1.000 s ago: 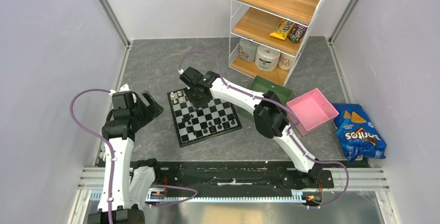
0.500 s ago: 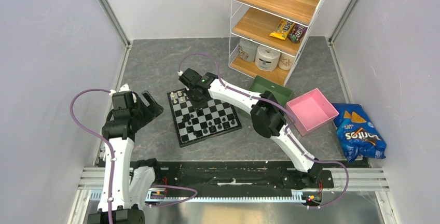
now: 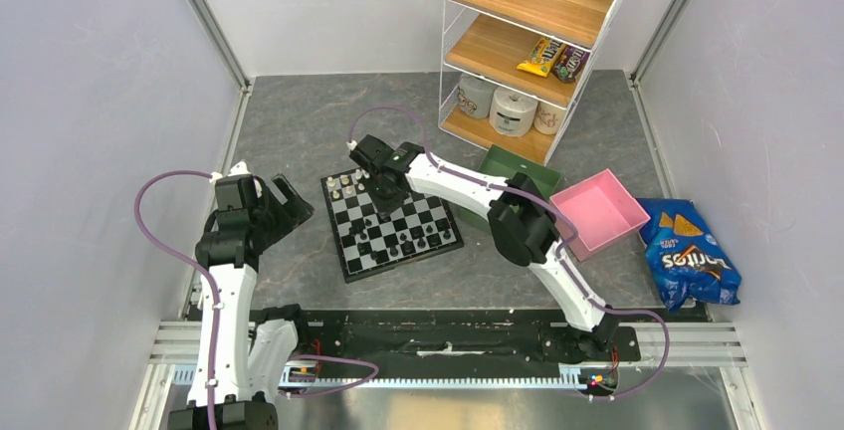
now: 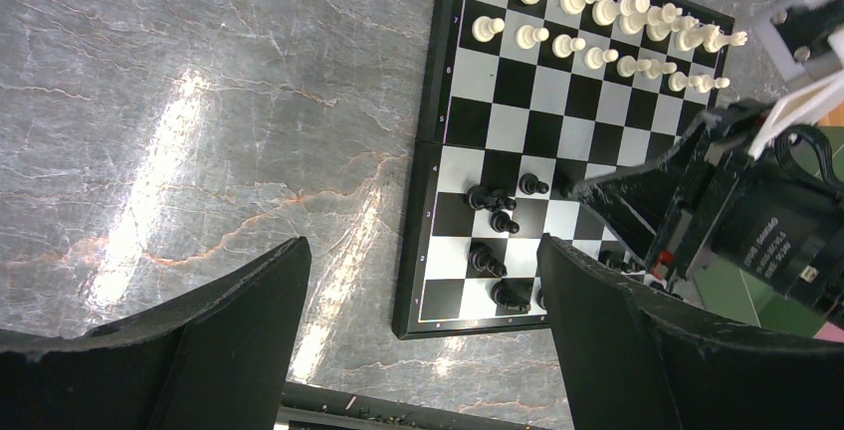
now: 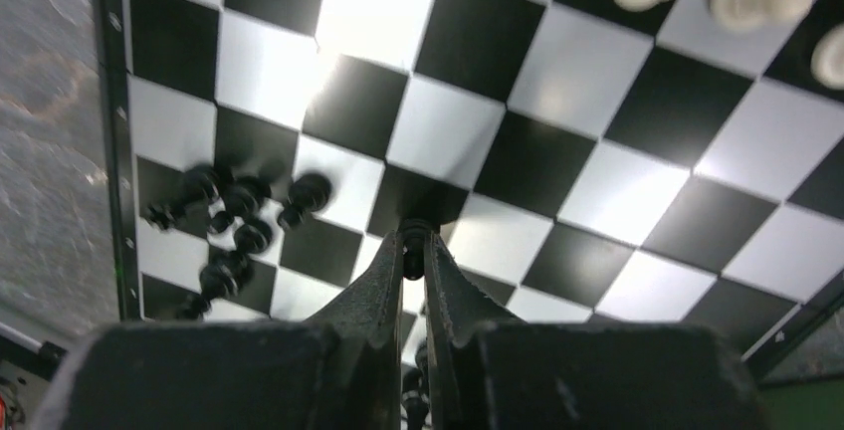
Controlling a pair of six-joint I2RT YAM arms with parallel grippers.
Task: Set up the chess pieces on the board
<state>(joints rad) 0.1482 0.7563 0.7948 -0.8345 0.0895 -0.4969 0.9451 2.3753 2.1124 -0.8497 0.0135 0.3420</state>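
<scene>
So the right pincer [image 5: 415,251] is clamped on a little black piece [image 5: 415,234] near the middle of the board [image 5: 557,62], the left pincer [image 4: 423,251] hangs wide open over the table [image 4: 199,102], and I'd lift straight up, clear of the other black pieces [image 5: 244,196].

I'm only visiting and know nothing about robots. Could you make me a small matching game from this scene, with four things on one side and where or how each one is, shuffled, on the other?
Things:
1. left end effector
2. right end effector
3. white chess pieces
4. pink tray

States:
A. lined up in two rows along one edge of the board
B. shut on a black chess piece above the board
C. open wide, holding nothing
D. between the green tray and the chip bag

Pairs: 1-C, 2-B, 3-A, 4-D
</scene>
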